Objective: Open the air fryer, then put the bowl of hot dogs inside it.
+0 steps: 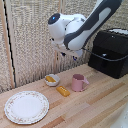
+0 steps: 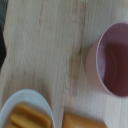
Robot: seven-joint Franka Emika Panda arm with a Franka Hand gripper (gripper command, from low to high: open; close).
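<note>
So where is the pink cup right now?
In the exterior view, the pink mug stands mid-table, just right of the loose orange stick and the small bowl, with the air fryer farther right.

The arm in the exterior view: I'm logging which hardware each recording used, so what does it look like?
The arm has bulky, rounded white shells with a wide black band along its upper link. A round joint cap bears a small blue light. A thin dark cable loops beneath it. The gripper is not clearly visible.
</note>
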